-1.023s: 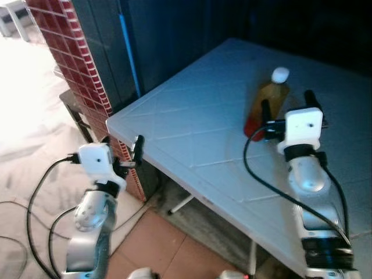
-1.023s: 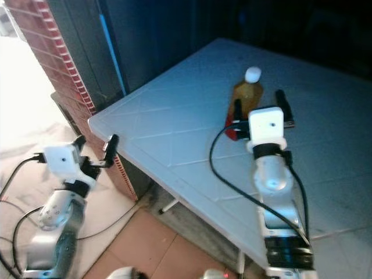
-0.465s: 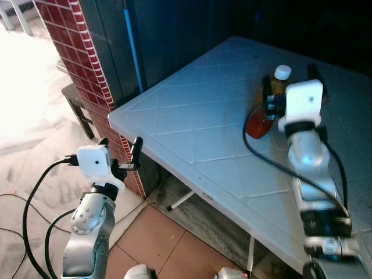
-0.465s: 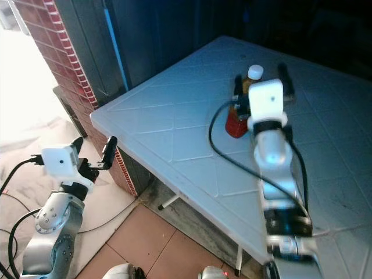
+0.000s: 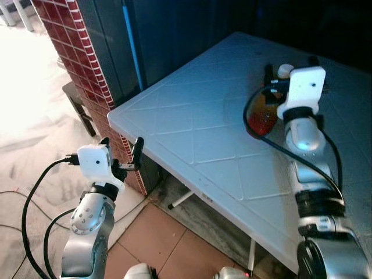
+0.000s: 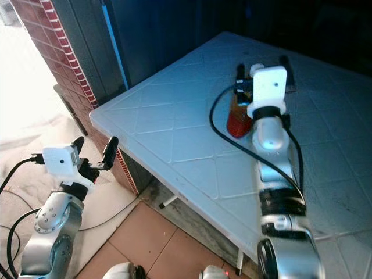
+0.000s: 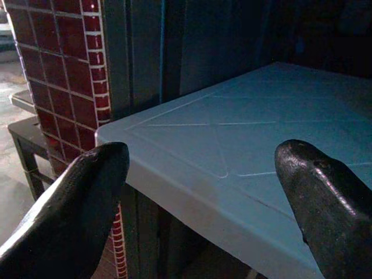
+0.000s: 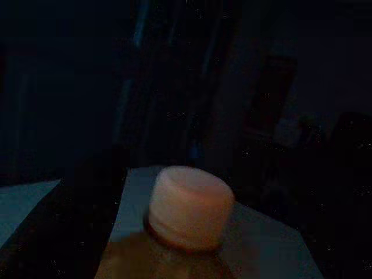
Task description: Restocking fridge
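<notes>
On the white table [image 5: 192,128] beside a brick pillar [image 5: 70,52], the bottle [image 6: 237,116] stands at one o'clock between the right claw [image 6: 263,67]'s spread fingers, where closing off-centre could topple it; the left claw [image 5: 121,152] idles apart.

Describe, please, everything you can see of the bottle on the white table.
The bottle looks like clear plastic holding amber liquid, with a red band at its base and a pale round cap. It stands on the white table, toward the far side. The right hand is around its upper part, black fingers on either side; whether they touch it cannot be told.
</notes>
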`<state>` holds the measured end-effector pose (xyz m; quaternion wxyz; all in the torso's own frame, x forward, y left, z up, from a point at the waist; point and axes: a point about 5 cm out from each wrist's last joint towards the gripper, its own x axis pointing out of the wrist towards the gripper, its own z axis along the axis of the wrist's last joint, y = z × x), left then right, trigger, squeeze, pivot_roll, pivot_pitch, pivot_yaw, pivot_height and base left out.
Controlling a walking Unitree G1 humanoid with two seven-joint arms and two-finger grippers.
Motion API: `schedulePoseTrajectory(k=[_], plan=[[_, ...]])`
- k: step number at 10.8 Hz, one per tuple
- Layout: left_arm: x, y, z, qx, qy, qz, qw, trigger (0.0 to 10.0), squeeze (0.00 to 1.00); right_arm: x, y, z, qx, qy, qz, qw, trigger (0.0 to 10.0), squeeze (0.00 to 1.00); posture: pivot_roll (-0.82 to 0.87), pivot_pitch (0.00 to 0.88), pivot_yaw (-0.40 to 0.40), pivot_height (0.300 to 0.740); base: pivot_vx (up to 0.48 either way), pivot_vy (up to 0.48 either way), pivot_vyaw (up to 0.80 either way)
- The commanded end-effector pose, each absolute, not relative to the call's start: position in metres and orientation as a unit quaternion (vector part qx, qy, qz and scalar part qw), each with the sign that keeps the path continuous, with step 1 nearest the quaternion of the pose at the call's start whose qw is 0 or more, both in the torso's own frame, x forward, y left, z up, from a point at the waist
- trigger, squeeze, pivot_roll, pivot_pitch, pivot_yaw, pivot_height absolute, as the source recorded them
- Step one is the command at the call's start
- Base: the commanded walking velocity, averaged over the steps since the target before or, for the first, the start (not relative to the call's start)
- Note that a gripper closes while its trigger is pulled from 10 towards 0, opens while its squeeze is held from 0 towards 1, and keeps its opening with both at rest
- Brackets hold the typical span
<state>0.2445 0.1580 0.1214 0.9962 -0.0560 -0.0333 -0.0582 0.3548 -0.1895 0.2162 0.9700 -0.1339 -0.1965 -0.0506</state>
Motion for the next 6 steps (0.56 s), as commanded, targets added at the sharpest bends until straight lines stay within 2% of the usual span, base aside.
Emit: schedulePoseTrajectory(k=[1, 2, 6], plan=[[0.2437, 0.1605, 0.1232, -0.048, -0.033, -0.057, 0.997, 10.0, 0.0, 0.3587, -0.1903, 0.222, -0.109, -0.2, -0.054, 0.972, 1.8, 0.0, 0.03, 0.062, 0.049, 0.74, 0.0, 0.0, 0.0], [0.2439, 0.16, 0.1232, -0.048, -0.033, -0.058, 0.997, 10.0, 0.0, 0.3601, -0.1901, 0.2232, -0.106, -0.2, -0.052, 0.973, 0.0, 0.0, 0.03, 0.06, 0.048, 0.74, 0.0, 0.0, 0.0], [0.2435, 0.1606, 0.1221, -0.048, -0.03, -0.06, 0.997, 10.0, 0.0, 0.3654, -0.189, 0.2265, -0.074, -0.18, -0.056, 0.979, 0.0, 0.0, 0.03, 0.059, 0.048, 0.74, 0.0, 0.0, 0.0]])
